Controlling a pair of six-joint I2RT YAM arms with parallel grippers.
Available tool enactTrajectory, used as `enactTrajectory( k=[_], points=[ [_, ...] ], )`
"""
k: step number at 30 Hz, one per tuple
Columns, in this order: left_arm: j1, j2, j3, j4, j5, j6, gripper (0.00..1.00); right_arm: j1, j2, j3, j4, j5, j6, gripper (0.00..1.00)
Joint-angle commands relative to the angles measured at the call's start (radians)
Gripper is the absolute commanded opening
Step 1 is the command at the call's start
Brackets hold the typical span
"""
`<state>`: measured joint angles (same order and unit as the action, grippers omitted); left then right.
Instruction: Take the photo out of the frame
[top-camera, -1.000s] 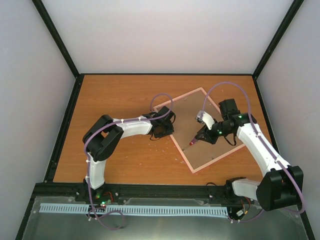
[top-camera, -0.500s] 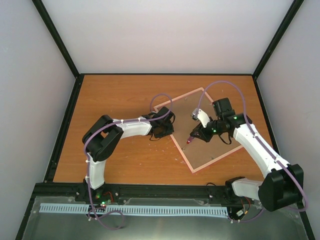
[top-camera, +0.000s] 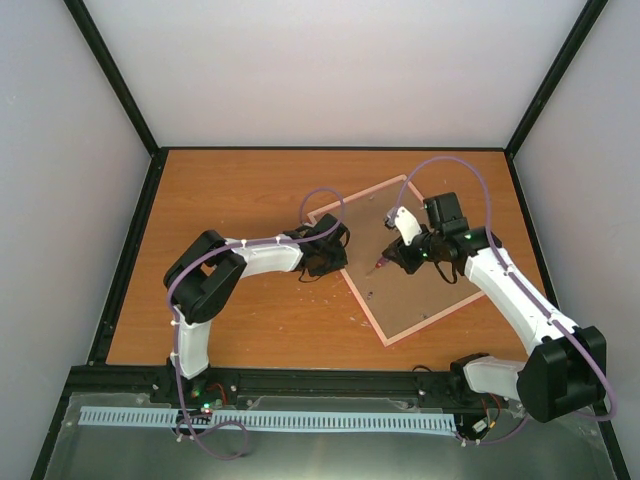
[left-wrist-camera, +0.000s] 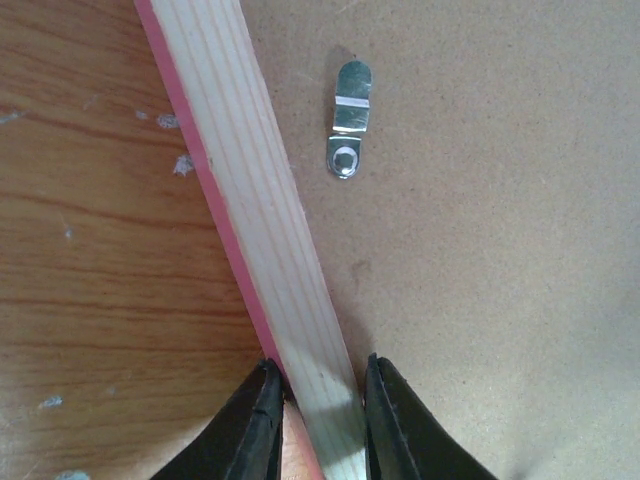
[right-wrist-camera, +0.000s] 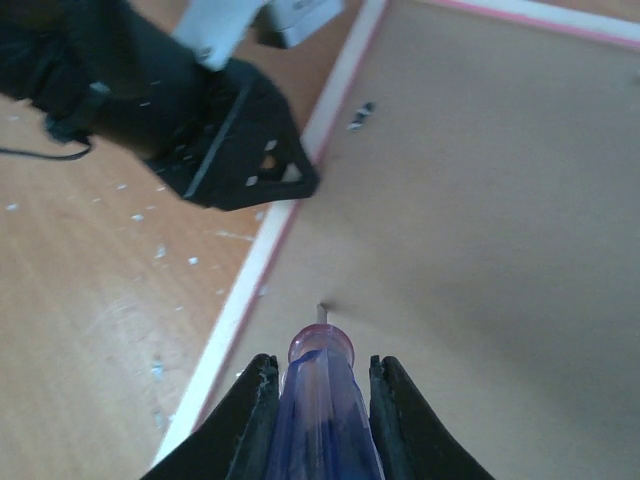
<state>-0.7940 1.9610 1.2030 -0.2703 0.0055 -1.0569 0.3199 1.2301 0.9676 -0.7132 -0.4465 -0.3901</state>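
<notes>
The frame (top-camera: 425, 290) lies face down and skewed on the table, its brown backing board up and a pink border round it. The photo is hidden under the board. My left gripper (left-wrist-camera: 318, 365) is shut on the frame's pale wooden left rail (left-wrist-camera: 250, 190), one finger on either side of it. That gripper (top-camera: 325, 262) sits a short way from the frame's left corner. My right gripper (right-wrist-camera: 322, 362) is shut on a translucent red-purple screwdriver (right-wrist-camera: 322, 410). The screwdriver's thin metal tip (right-wrist-camera: 320, 310) is just above the backing board close to the left rail.
A small metal turn clip (left-wrist-camera: 350, 118) lies on the backing board just inside the rail, also visible as the clip (right-wrist-camera: 360, 116) beyond the screwdriver. Pale flecks dot the orange wooden table (top-camera: 230, 200). Black posts and white walls enclose it.
My right gripper has carried the screwdriver up and slightly left across the backing board, away from the near edge. The left gripper and the frame have stayed put.
</notes>
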Motion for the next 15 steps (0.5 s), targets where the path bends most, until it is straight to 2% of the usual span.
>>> enactTrajectory(
  k=[1,4,8,15],
  points=[
    [-0.010,0.039,-0.048,-0.068,0.011,0.070,0.01,0.003,-0.003,0.012,0.046,0.169,0.068,0.03],
    [0.006,0.027,-0.053,-0.071,0.013,0.093,0.01,-0.001,-0.017,0.064,-0.012,0.154,0.058,0.03],
    [0.063,-0.017,-0.069,-0.089,0.044,0.202,0.01,-0.058,-0.068,0.103,-0.056,0.144,0.023,0.03],
    [0.247,-0.091,-0.120,-0.185,0.147,0.430,0.01,-0.282,-0.087,0.120,-0.110,0.041,-0.090,0.03]
  ],
)
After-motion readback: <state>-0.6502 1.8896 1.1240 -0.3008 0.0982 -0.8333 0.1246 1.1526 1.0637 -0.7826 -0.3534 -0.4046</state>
